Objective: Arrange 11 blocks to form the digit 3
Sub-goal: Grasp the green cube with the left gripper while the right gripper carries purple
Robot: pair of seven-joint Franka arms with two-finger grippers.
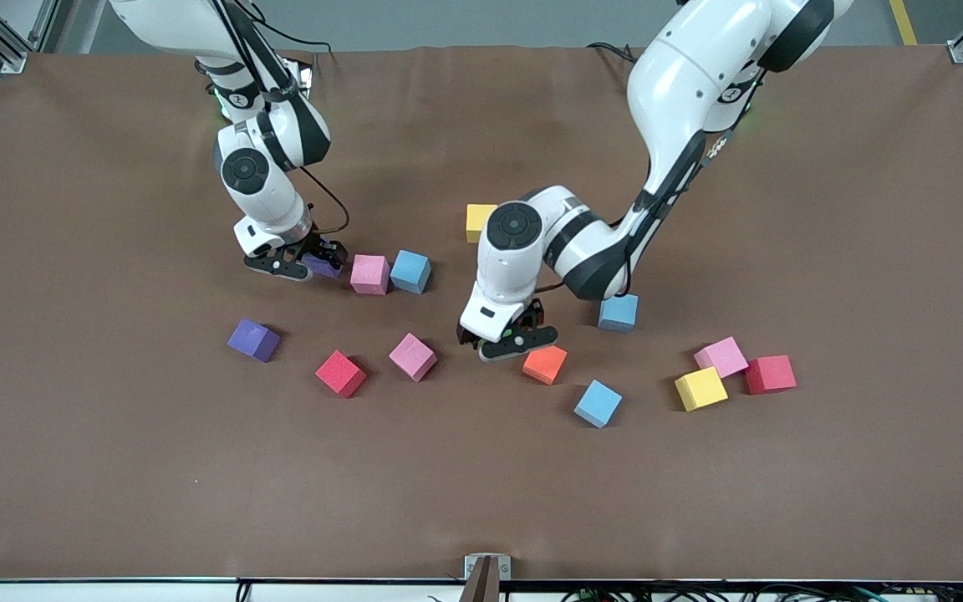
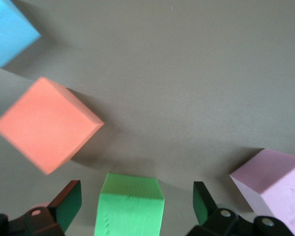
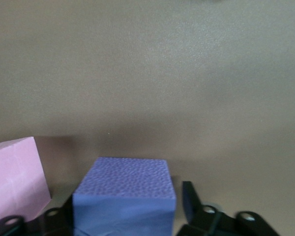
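Grippers work mid-table: the right gripper (image 3: 125, 216) straddles a purple block (image 3: 124, 194), fingers close beside it, grip unclear, next to a pink block (image 1: 369, 273); the left gripper (image 2: 137, 209) spreads wide around a green block (image 2: 130, 206).

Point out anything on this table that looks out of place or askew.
Two red cubes stand out among the pastel blocks: one lies beside a tilted pink block, the other touches a pink block near a yellow one. Most loose blocks sit rotated at odd angles. Nothing looks damaged.
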